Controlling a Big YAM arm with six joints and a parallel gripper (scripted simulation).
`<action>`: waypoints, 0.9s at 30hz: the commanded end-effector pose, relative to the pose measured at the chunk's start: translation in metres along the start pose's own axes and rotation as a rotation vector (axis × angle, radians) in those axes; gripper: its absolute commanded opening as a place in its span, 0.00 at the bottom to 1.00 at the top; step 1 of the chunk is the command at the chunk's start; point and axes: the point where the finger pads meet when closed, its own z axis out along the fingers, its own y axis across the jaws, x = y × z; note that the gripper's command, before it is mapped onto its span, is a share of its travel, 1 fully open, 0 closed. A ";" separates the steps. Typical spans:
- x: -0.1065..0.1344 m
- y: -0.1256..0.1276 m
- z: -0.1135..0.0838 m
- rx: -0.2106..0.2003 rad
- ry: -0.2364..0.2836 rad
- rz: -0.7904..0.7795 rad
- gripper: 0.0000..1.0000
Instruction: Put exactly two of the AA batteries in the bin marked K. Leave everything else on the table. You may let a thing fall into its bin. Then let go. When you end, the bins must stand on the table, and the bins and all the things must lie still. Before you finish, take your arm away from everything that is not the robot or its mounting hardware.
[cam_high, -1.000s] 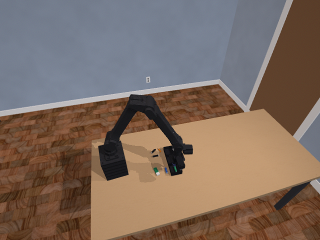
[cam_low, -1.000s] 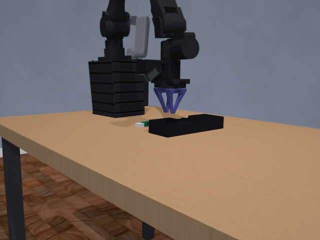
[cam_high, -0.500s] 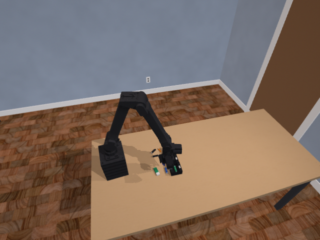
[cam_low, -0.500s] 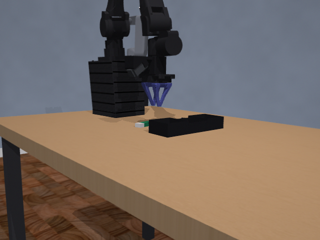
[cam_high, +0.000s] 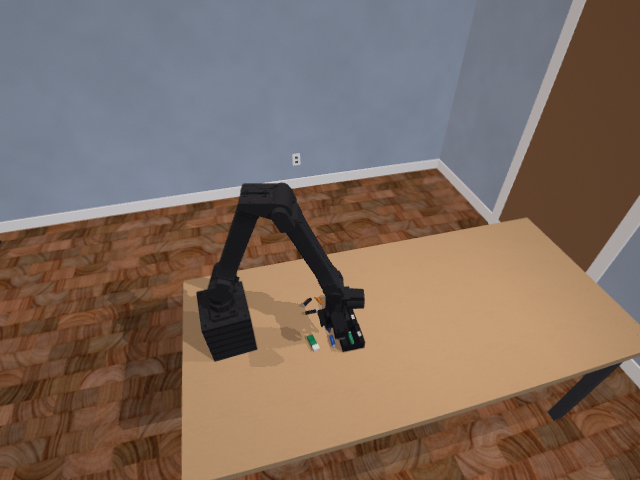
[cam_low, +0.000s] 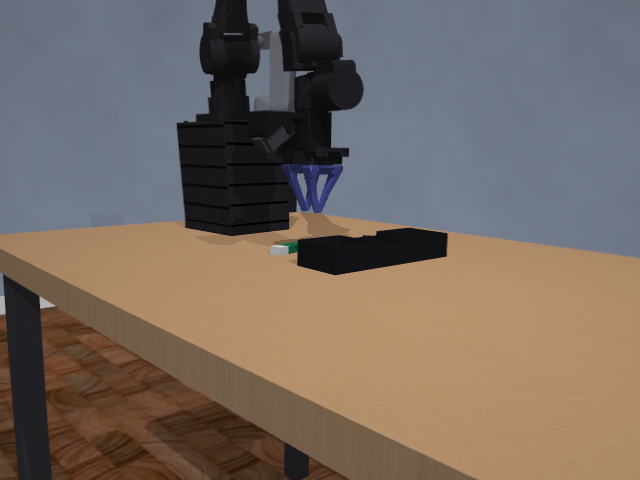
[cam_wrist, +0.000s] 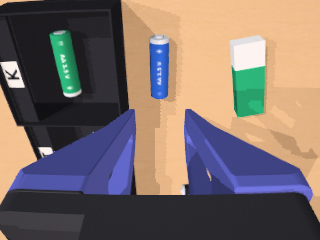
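A green AA battery (cam_wrist: 65, 63) lies inside the black bin marked K (cam_wrist: 12, 75); the bin also shows in the top view (cam_high: 352, 338) and the exterior view (cam_low: 372, 249). A blue AA battery (cam_wrist: 159, 66) lies on the table just right of the bin wall, and it shows in the top view (cam_high: 331, 339). My gripper (cam_wrist: 160, 118) hangs above the table beside the bin, a little short of the blue battery. Its blue fingers stand partly apart with nothing between them; they also show in the exterior view (cam_low: 313, 209).
A green and white eraser (cam_wrist: 248, 76) lies right of the blue battery, also in the top view (cam_high: 312, 342). Two small dark things (cam_high: 309, 306) and an orange one (cam_high: 318, 299) lie behind the arm. A second bin compartment adjoins K. The arm's black base (cam_high: 226, 321) stands at the left.
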 end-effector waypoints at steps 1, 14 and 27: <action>0.002 0.011 0.001 -0.010 -0.007 -0.017 0.28; -0.002 0.012 -0.005 -0.021 -0.010 -0.003 0.28; -0.006 0.010 0.022 -0.018 -0.010 -0.002 0.28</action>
